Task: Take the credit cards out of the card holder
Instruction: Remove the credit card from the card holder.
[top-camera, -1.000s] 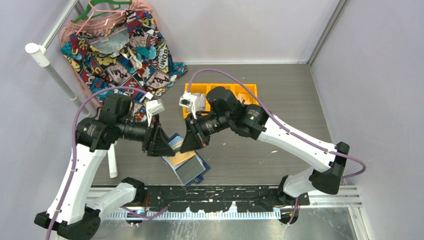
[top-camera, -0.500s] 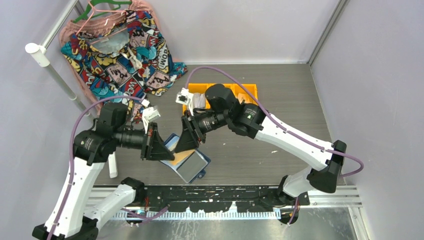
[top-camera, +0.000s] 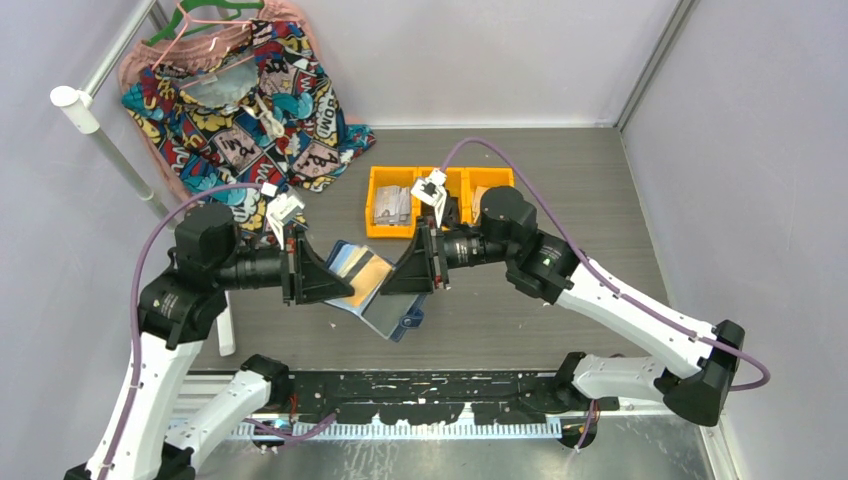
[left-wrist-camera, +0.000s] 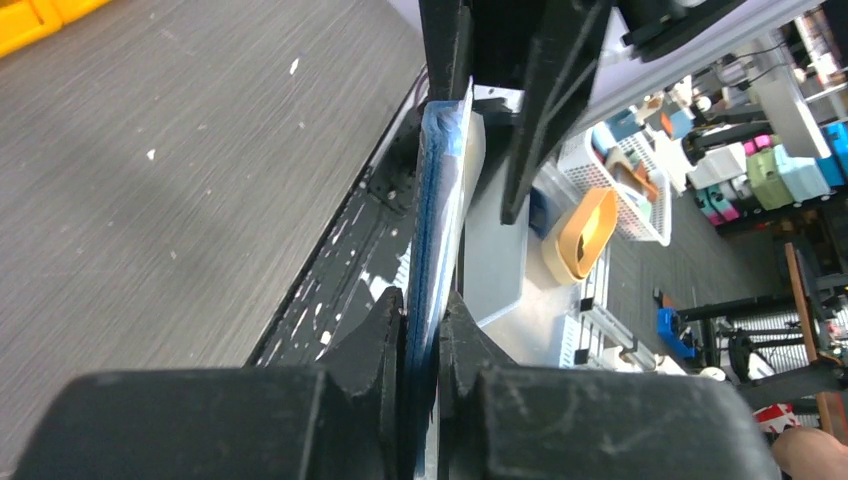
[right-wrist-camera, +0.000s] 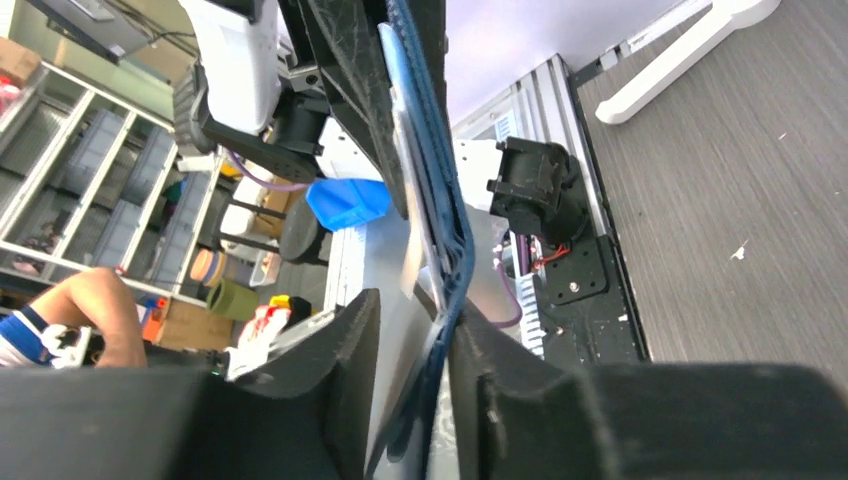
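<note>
Navy card holder (left-wrist-camera: 432, 200) pinched in left claw (left-wrist-camera: 422, 310), right claw (right-wrist-camera: 412, 320) loose around it

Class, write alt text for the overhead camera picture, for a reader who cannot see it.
Two robot arms meet at an open navy wallet: the left hand pinches one edge, the right hand sits open around the other. A tan card shows inside the wallet; yellow bins stand behind it, a bright patterned garment in the far corner.
</note>
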